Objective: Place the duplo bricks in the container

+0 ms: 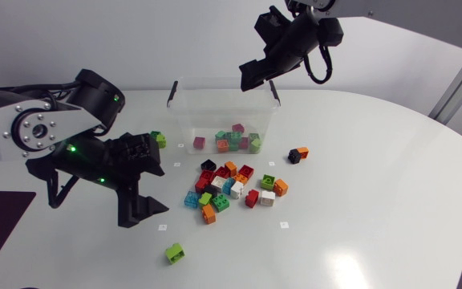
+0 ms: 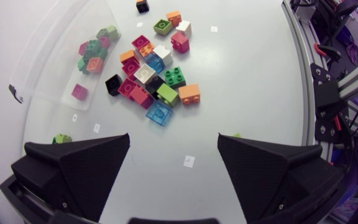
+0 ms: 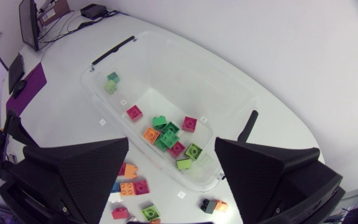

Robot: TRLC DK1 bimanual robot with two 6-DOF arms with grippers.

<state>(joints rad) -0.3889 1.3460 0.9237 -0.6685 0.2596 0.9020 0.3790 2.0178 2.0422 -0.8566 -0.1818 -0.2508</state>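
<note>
We show our left gripper (image 2: 173, 138) above the table (image 1: 359, 209), toward its left edge, with its fingers spread wide and nothing between them. Our right gripper (image 3: 171, 142) hangs over the clear plastic container (image 1: 215, 100), equally wide open and empty. The container stands near the table's far edge, about midway along it. On its floor lie several duplo bricks (image 3: 166, 134) in magenta, orange and shades of green. The loose pile of bricks (image 1: 233, 187) lies at the table's middle, just in front of the container, with red, black, white, orange, green and translucent blue pieces crowded together. A black-and-orange pair (image 1: 297, 153) lies apart, toward the right edge. A green brick (image 1: 160, 140) sits beside the container's left end, and a lone lime brick (image 1: 175, 254) lies close to the near edge.
</note>
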